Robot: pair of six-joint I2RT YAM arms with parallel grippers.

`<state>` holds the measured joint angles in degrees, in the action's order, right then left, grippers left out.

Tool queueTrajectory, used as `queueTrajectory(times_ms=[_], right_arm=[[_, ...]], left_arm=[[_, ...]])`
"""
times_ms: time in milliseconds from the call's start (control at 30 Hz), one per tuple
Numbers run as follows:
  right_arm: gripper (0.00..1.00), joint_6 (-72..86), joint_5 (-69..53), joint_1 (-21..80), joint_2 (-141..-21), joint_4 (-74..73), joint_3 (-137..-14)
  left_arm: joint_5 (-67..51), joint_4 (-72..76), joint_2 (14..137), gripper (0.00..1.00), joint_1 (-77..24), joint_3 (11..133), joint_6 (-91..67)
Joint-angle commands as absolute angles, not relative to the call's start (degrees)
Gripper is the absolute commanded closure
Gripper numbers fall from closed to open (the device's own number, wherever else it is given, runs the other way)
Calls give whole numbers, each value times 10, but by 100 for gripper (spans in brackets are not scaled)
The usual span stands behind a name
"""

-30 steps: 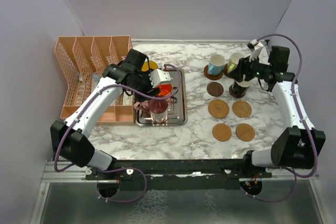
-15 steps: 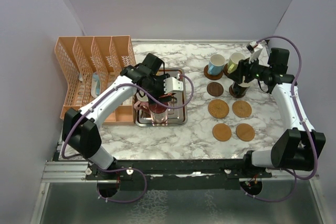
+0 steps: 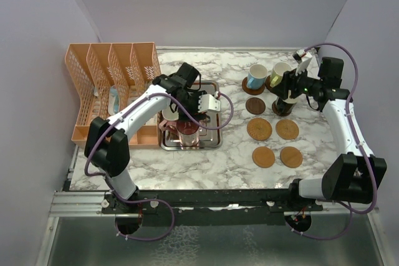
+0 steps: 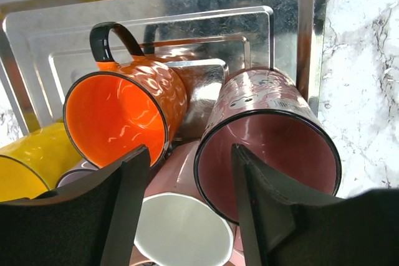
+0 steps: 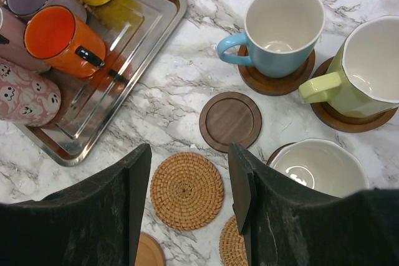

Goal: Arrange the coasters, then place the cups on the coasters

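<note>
Maroon cup [image 4: 268, 135]: stood upright in tray [image 4: 312, 29], mouth toward parted, empty left fingers [image 4: 124, 216]; right fingers [image 5: 134, 216] parted, empty, well apart.

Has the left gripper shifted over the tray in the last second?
Yes. The left gripper has swung right, away from the orange file rack, and now sits farther across the steel tray, above the cups standing there.
</note>
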<state>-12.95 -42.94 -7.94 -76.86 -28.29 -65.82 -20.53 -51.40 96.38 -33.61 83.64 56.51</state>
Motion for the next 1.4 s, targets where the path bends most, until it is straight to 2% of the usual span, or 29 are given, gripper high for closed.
queueTrajectory(times_ms=[0, 367, 633, 900, 1167, 1233, 1367], right_arm=[[47, -139, -433, -78, -763, -265, -650], [47, -141, -433, -77, -768, -267, -650], [47, -142, -432, -78, -767, -266, -649], [47, -141, -433, -78, -768, -267, -649], [47, -140, -434, -77, -769, -267, -650], [47, -140, -434, -78, -768, -268, -650], [47, -141, -433, -78, -765, -267, -648]], left_arm=[[-233, -531, 969, 44, -338, 855, 577], [-265, -546, 1011, 63, -339, 861, 552], [-285, -559, 1019, 70, -339, 873, 534], [-305, -557, 1042, 80, -339, 906, 448], [-334, -508, 1060, 80, -346, 918, 332], [-331, -506, 1061, 76, -350, 924, 324], [-301, -506, 1043, 61, -349, 934, 322]])
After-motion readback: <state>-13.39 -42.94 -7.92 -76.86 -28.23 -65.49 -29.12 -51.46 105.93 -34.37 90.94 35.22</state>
